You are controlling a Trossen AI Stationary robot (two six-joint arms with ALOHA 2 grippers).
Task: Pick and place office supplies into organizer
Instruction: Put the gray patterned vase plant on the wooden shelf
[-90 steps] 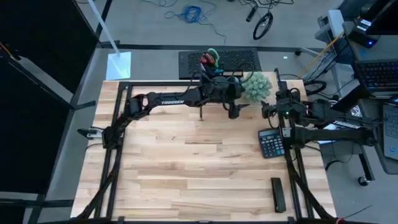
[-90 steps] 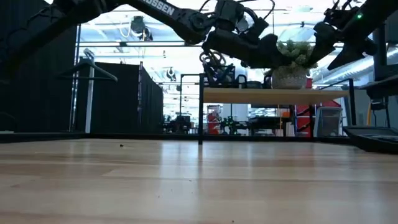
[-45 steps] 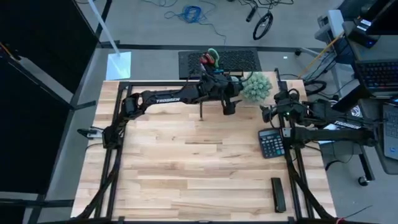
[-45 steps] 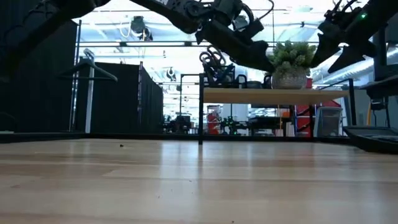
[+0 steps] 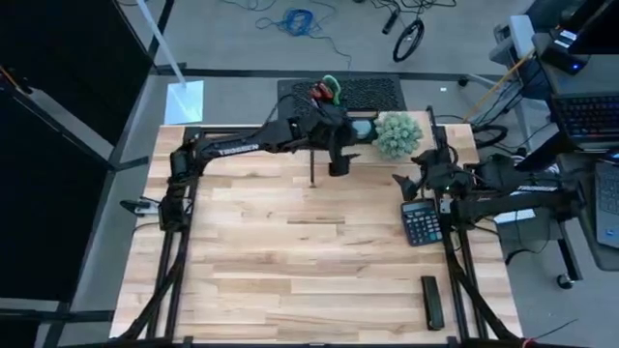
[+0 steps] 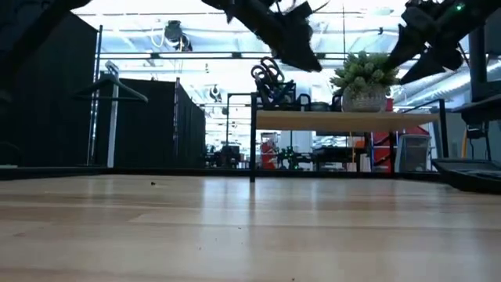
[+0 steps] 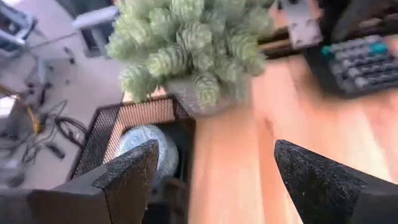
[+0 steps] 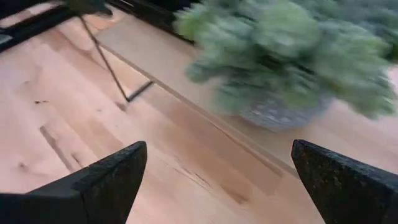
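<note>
My left claw point(image 5: 340, 162) hangs open and empty just over the organizer point(image 7: 106, 127), where the disc point(image 7: 146, 146) lies. Right claw point(image 5: 411, 176), wide open, waits near the calculator point(image 5: 421, 222).

Dark jointed arms point(image 5: 247, 147), white lettering

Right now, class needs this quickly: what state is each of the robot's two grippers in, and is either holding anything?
Left gripper: open, empty, above the black mesh organizer.
Right gripper: open, empty, facing the fuzzy green plant ball.
</note>
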